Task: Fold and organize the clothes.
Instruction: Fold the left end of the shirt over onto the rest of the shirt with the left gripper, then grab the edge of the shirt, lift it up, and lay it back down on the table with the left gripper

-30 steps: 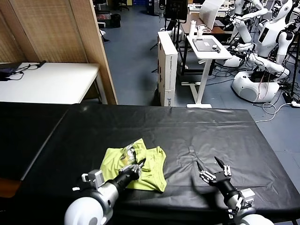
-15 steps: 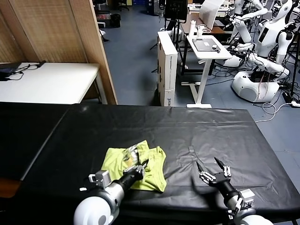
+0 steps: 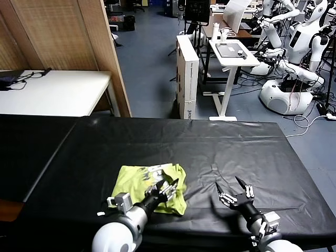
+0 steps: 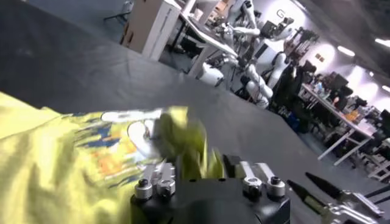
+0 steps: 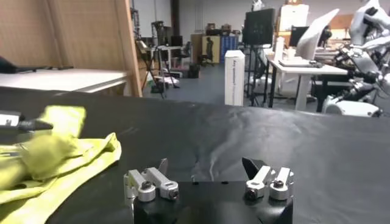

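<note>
The clothes are one lime-green T-shirt [image 3: 137, 182], lying folded on the black table [image 3: 210, 142] near its front edge, with a whitish print [image 3: 157, 169] facing up. My left gripper [image 3: 169, 187] is over the shirt's right edge, its fingers spread open. In the left wrist view a blurred fold of the T-shirt [image 4: 55, 164] stands loose between the parted jaws of the left gripper [image 4: 198, 161]. My right gripper [image 3: 234, 193] hovers open over bare table to the right of the shirt. In the right wrist view the right gripper [image 5: 207, 167] holds nothing, and the T-shirt [image 5: 67, 152] lies off to one side.
Beyond the table's far edge stand a tall white box [image 3: 187, 73] and a small white desk [image 3: 231, 52]. A wooden partition [image 3: 68, 31] and a white table [image 3: 52, 92] are at the back left. Other robots [image 3: 294, 58] stand at the far right.
My left gripper carried the raised flap rightward over the shirt and has opened, letting it go. The shirt lies flatter, print on top. My right gripper drifted slightly left.
</note>
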Motion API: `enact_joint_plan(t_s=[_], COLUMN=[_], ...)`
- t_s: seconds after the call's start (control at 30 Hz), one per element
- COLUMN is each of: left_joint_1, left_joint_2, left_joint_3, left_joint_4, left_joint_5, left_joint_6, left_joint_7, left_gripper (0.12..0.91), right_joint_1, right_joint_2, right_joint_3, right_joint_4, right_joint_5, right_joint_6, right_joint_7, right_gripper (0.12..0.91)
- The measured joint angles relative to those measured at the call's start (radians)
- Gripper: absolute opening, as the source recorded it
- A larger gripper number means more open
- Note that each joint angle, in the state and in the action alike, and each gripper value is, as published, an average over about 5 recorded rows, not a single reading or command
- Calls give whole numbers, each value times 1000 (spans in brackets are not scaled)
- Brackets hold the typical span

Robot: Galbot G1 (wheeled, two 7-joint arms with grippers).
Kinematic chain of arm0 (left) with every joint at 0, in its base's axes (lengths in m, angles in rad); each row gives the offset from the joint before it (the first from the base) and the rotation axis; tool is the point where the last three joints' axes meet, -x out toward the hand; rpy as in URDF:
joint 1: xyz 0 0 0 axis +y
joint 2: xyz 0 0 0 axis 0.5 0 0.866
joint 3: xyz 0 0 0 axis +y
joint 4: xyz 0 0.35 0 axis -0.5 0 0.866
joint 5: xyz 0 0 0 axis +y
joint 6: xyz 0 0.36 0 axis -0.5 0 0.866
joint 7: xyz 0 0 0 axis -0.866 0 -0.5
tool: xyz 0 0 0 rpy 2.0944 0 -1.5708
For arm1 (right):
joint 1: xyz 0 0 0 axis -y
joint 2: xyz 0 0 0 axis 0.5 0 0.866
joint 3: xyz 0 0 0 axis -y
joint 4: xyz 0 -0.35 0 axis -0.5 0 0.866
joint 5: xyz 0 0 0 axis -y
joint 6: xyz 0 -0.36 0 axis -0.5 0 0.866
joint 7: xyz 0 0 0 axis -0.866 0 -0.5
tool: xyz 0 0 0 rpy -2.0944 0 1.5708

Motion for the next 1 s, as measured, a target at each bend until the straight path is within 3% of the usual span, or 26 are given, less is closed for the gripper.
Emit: enact_joint_plan(t_s=[0.07,0.17,0.37,0.67,1.0], left_joint_1=[9,21,32,74,99], left_joint_2=[-4,-6,21,76,44], left_joint_3=[3,-1,-60,-189,-204], left_joint_4=[-12,-31,-83,-120,-109], left_joint_5=[2,18,53,125,169], left_joint_6=[0,-8,-58,-103,-104], left_joint_7=[-1,2,25,24,22], left_gripper=[806,891,907,907,907], right_joint_1=[0,-3,13,94,146], right_joint_2=[-10,-26,-94,-192,-219], right_joint_3=[-8,-26,-108,-273,-383], right_joint_4=[4,15,44,59,36], right_joint_5=[0,2,-16,-134,-217], right_joint_6=[0,0,6,48,67], right_joint_7=[-4,-21,-58,-142,-144], right_gripper=[907,907,907,907,898])
